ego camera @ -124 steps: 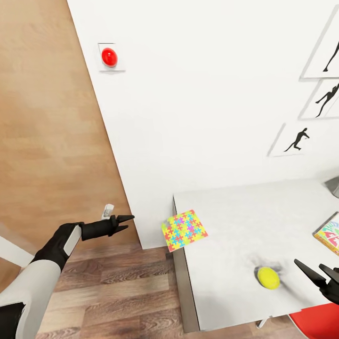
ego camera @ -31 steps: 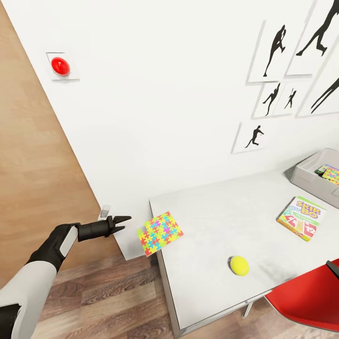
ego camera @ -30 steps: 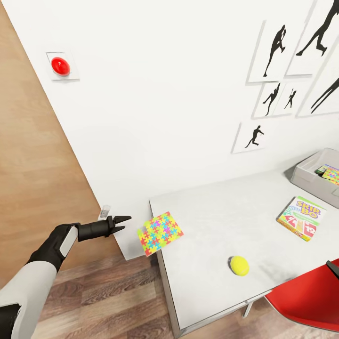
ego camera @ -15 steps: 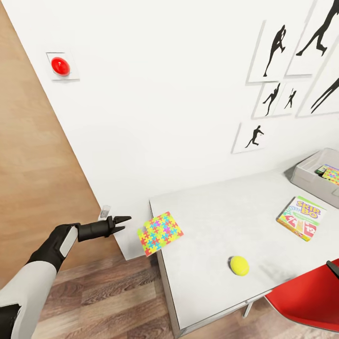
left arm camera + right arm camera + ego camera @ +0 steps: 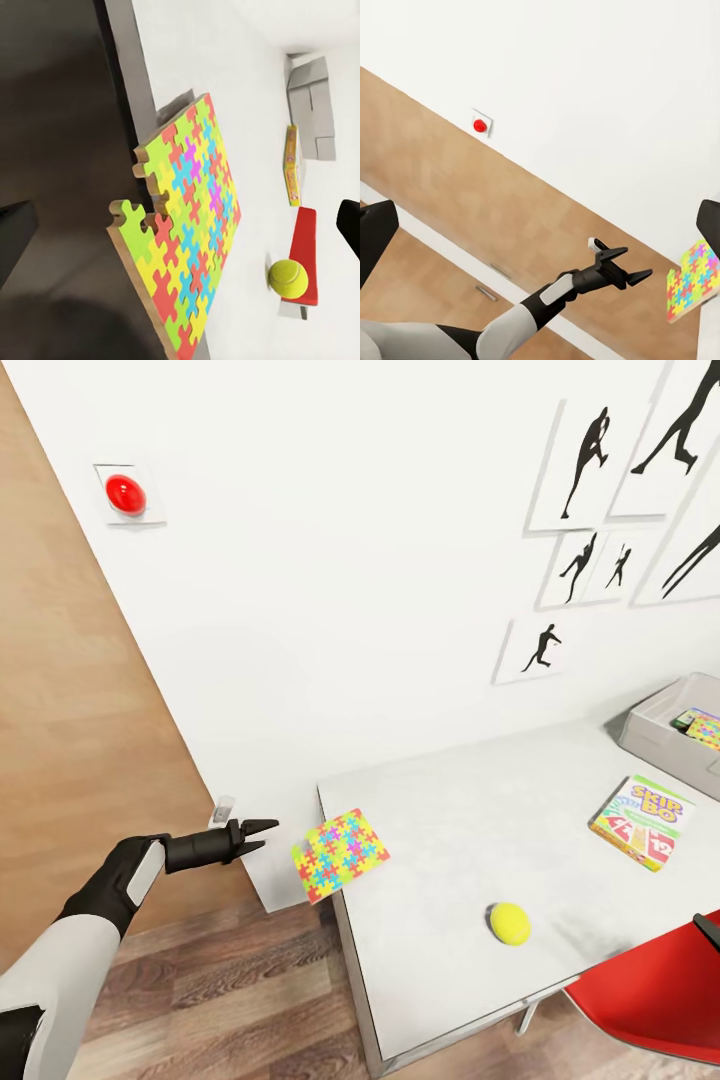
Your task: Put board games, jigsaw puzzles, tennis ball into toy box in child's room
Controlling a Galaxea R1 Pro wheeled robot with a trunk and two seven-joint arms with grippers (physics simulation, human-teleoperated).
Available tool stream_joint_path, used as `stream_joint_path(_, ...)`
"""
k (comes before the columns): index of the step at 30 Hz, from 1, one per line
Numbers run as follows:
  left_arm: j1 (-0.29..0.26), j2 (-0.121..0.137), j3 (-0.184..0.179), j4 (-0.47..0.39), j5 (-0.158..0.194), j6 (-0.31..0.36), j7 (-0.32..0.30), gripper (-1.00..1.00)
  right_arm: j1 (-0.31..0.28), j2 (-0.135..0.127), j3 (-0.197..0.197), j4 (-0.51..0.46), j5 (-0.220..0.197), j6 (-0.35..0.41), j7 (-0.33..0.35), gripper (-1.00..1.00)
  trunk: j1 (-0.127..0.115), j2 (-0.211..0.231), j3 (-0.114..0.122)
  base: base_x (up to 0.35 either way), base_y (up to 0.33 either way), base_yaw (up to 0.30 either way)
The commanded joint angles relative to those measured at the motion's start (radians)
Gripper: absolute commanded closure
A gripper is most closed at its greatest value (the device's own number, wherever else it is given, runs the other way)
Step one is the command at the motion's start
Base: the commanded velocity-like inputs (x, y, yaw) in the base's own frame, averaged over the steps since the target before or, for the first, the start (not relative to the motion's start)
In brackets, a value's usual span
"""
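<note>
Currently the left gripper (image 5: 262,835) hangs over the floor, left of the worktop (image 5: 470,810), fingers wide open and holding nothing, tips aimed at the multicoloured puzzle (image 5: 339,854). That puzzle sits near the worktop's far-left corner with a good part overhanging the left edge; the left wrist view shows it (image 5: 186,238) as a thin stiff board with a brown core, tilted off the edge.

Right gripper: just a dark tip at the head view's right edge, so I can't tell if its fingers are open or closed.

Other toys:
- tennis ball (image 5: 509,923) near the front edge, right of the puzzle
- Skip-Bo box (image 5: 642,822) further right
- toy box (image 5: 668,734) at the far right, with at least 1 colourful item already inside

Handling guess: puzzle looks light, rigid and flat, hard to pinch from above. The overhanging edge is the obvious place to take hold, 1 finger above and 1 below. Risk: it's barely balanced, so a nudge could tip it to the floor. The ball will roll if bumped; grip it across the middle.
</note>
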Motion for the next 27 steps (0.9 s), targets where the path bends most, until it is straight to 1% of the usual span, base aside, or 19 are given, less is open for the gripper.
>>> stream_joint_path(1, -0.001, 0.0, 0.001, 0.0, 0.001, 0.005, -0.002, -1.0, 0.0, 0.0, 0.0, -0.001, -0.006, 0.008, -0.001, -1.0, 0.0, -0.001, -0.001, 0.0, 0.0, 0.0)
stream_joint_path(13, -0.001, 0.001, 0.002, 0.002, 0.0, 0.004, -0.001, -1.0, 0.0, 0.0, 0.0, -0.001, -0.006, 0.008, -0.001, -1.0, 0.0, -0.001, -0.001, 0.0, 0.0, 0.0)
stream_joint_path(27, -0.001, 0.006, 0.001, 0.002, 0.0, 0.004, 0.001, -1.0, 0.0, 0.0, 0.0, -0.001, -0.006, 0.008, -0.001, -1.0, 0.054, -0.099, -0.045, 0.0, 0.0, 0.0)
